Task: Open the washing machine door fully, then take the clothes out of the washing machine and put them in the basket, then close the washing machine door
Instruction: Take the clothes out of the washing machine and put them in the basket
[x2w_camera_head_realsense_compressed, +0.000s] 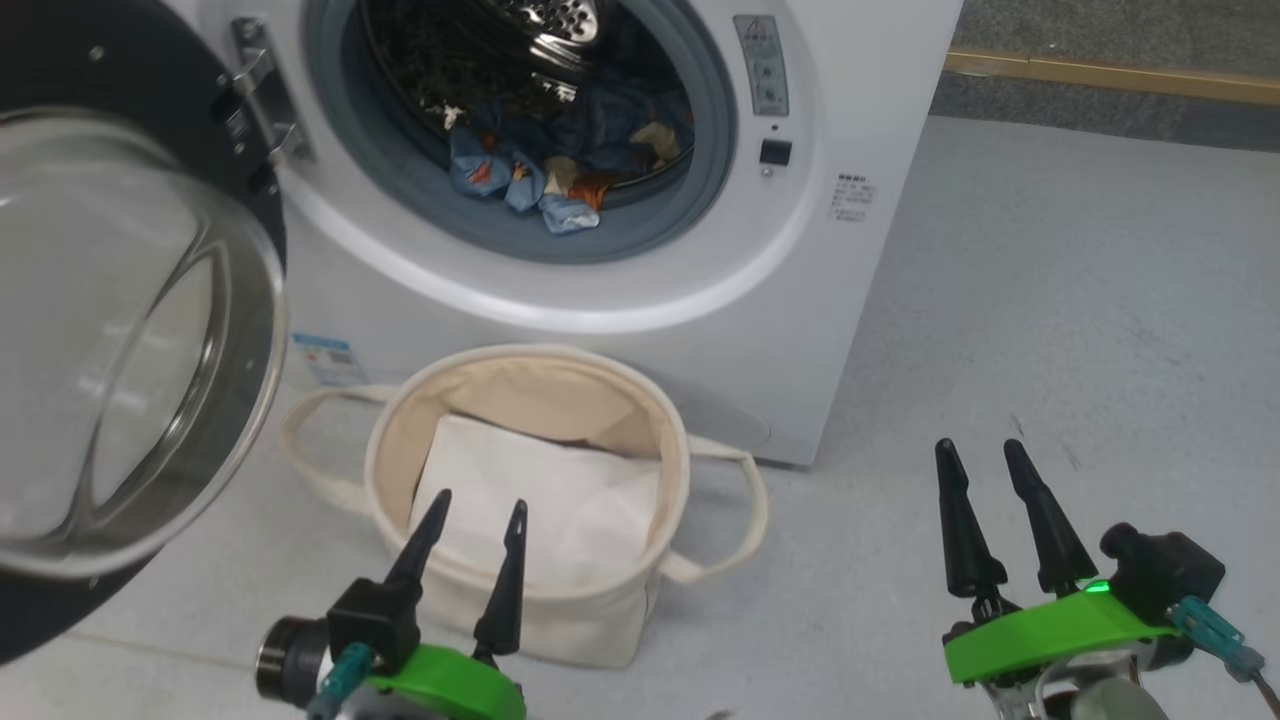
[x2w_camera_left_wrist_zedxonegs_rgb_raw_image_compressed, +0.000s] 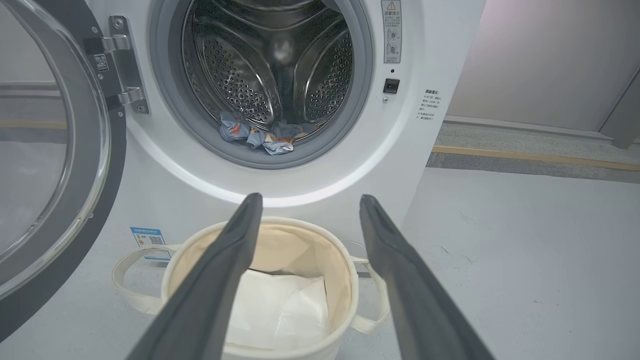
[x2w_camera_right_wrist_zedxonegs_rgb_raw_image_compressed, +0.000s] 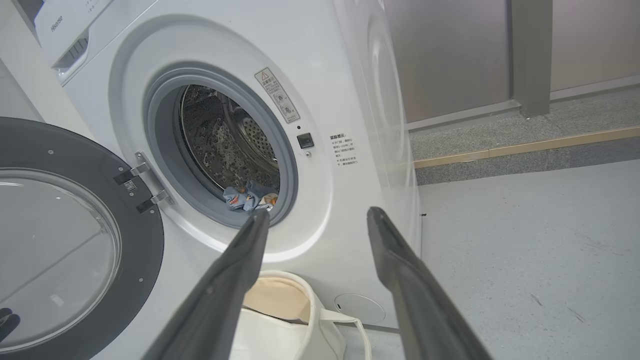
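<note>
A: Where are the clothes, and how do they lie?
B: Clothes (x2w_camera_head_realsense_compressed: 560, 170): crumpled blue heap w/ orange print, low at the front of the drum (x2w_camera_left_wrist_zedxonegs_rgb_raw_image_compressed: 270, 60), resting on the grey gasket (x2w_camera_head_realsense_compressed: 640, 235). Long axis runs side to side across the opening.
A: What's around them?
B: Washer (x2w_camera_head_realsense_compressed: 860, 80) faces you. Door (x2w_camera_head_realsense_compressed: 110, 340) is swung wide on its hinge (x2w_camera_head_realsense_compressed: 262, 100) at the opening's left, w/ its glass bulge turned toward you and the basket (x2w_camera_head_realsense_compressed: 540, 390). It stands near your L gripper (x2w_camera_head_realsense_compressed: 482, 498). The basket sits upright on the floor (x2w_camera_head_realsense_compressed: 1050, 300), mouth up, just in front of the washer and below the opening. A white sheet (x2w_camera_head_realsense_compressed: 540, 500) lies inside it, handles out left & right. The basket is between your L gripper and the drum.
A: And the grippers?
B: L gripper hovers over the basket's near rim, fingers spread wide, holding nothing. R gripper (x2w_camera_head_realsense_compressed: 978, 445) is over the floor, right of the basket and apart from the washer, fingers also wide, empty.
</note>
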